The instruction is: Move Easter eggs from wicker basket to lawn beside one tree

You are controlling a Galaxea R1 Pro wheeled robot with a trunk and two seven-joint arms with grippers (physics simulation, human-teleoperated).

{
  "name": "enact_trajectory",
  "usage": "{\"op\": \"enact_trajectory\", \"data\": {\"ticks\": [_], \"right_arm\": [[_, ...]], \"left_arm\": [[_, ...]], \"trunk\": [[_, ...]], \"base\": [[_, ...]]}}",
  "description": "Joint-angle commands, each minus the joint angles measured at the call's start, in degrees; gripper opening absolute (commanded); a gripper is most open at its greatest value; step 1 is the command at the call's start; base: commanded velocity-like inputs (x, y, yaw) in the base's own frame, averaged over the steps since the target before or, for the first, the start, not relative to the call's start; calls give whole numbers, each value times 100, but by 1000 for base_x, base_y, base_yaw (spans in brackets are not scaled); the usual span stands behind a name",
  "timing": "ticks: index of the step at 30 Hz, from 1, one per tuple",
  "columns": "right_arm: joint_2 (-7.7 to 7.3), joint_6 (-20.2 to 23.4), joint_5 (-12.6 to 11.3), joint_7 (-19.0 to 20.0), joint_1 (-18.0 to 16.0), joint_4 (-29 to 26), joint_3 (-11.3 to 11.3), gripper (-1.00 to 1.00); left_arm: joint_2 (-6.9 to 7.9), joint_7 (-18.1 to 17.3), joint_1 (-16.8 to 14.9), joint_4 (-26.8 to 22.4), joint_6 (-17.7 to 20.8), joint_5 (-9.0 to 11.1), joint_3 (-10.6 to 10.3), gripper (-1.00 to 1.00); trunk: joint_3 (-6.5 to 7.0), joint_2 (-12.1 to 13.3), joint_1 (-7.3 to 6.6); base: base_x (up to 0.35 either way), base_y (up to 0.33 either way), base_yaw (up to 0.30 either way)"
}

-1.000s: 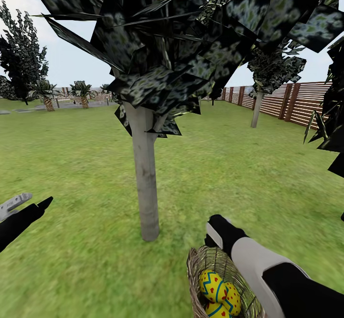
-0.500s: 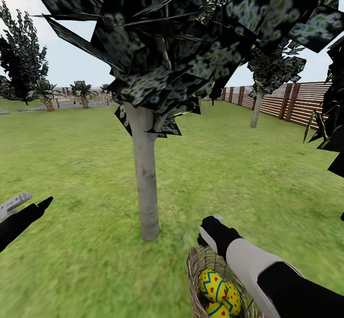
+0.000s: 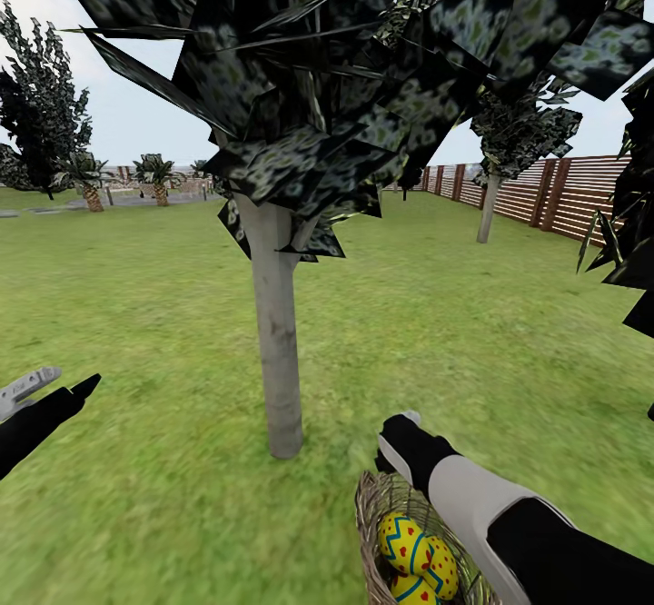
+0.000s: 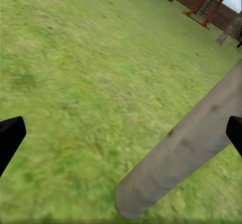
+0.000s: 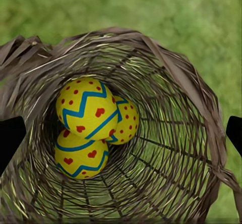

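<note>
Three Easter eggs (image 5: 93, 125) unmoved in wicker basket (image 5: 191, 108)

The left arm reaches in low, well left of the tree (image 3: 277, 332) trunk, its gripper (image 3: 50, 382) with fingers spread apart and nothing between them. The right arm, white forearm and black wrist, stretches forward on the trunk's right; its gripper (image 5: 121, 138) shows both black fingertips set wide apart, holding nothing.
</note>
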Motion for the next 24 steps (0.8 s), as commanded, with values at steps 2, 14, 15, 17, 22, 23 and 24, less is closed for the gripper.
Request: {"op": "enact_trajectory", "data": {"ticks": [2, 14, 15, 17, 22, 23, 24], "right_arm": [[-2, 22, -61, -40, -3, 10, 39, 100], [11, 22, -53, 32, -3, 36, 53, 100], [10, 22, -51, 63, -3, 36, 53, 100], [3, 22, -47, 157, -3, 37, 54, 100], [-11, 27, -44, 275, -3, 40, 135, 100], [-11, 28, -44, 297, -3, 40, 168, 100], [-12, 28, -44, 319, -3, 41, 199, 100]], "left_arm": [[1, 49, -4, -9, 23, 61, 1, 100], [1, 40, -4, -11, 26, 61, 1, 100], [1, 40, -4, -13, 27, 61, 1, 100], [1, 34, -4, -15, 30, 61, 1, 100], [1, 25, -4, -17, 32, 61, 1, 100], [3, 27, -4, -17, 32, 61, 1, 100], [4, 36, -4, -17, 34, 61, 3, 100]], "trunk": [[-6, -3, -1], [-6, -3, -1], [-6, -3, -1], [-6, -3, -1], [-6, -3, -1], [-6, -3, -1], [-6, -3, -1]], "base": [[0, 0, 0], [0, 0, 0], [0, 0, 0], [0, 0, 0], [0, 0, 0], [0, 0, 0], [0, 0, 0]]}}
